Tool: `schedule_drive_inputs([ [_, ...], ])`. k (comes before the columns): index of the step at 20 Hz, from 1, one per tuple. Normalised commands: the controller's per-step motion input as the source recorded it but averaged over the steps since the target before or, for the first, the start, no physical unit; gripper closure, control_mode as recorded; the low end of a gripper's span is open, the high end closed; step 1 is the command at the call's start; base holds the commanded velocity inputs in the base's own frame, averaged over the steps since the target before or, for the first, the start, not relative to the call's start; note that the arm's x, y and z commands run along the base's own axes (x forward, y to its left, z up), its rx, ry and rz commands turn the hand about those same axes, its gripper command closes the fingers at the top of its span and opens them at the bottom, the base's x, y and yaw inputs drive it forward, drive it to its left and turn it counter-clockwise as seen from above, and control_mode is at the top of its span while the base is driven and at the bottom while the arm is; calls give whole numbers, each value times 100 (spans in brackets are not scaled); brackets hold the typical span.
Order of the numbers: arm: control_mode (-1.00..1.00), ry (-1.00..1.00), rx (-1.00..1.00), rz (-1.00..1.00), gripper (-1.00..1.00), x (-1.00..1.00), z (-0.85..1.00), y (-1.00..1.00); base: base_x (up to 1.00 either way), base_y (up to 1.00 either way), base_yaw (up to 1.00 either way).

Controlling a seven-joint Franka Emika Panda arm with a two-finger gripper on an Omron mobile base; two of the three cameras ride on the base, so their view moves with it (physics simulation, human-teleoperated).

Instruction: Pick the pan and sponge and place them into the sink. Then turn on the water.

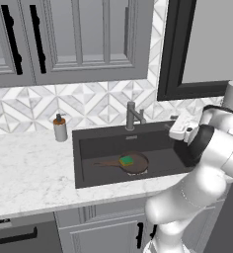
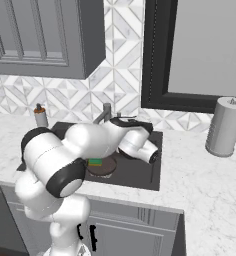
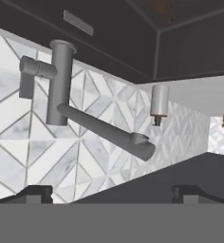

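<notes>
The dark brown pan (image 1: 135, 163) lies on the floor of the dark grey sink (image 1: 85, 150), its long handle pointing left. The green sponge (image 1: 126, 160) rests on top of the pan. From the right base view the pan (image 2: 103, 168) and sponge (image 2: 95, 162) peek out under my arm, inside the sink (image 2: 140, 176). My gripper (image 1: 174, 126) hangs over the sink's right part, to the right of the grey faucet (image 1: 133, 116). In the hand view the gripper (image 3: 113, 193) is open with nothing between its fingertips (image 3: 35, 192), facing the faucet (image 3: 61, 83) and its spout (image 3: 109, 134).
A soap dispenser (image 1: 60, 128) stands on the marble counter (image 1: 29, 168) left of the sink. A grey cylindrical canister (image 2: 225, 127) stands on the counter at the right. Wall cabinets (image 1: 74, 34) hang above, and a dark-framed window (image 1: 207, 44) lies behind the sink.
</notes>
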Motion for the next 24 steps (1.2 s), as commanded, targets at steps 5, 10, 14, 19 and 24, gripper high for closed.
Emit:
schedule_drive_inputs([
  [5,-100,-10,0,-2,-100,29,-5,25,0,0,0],
  [10,-100,-9,0,-3,-100,27,-8,23,0,0,0],
  [14,-100,-3,0,-4,-100,29,-5,12,0,0,0],
  [19,-100,0,1,-4,-100,35,-4,0,0,0,0],
  [24,-100,0,1,-6,-100,37,-14,0,0,0,0],
])
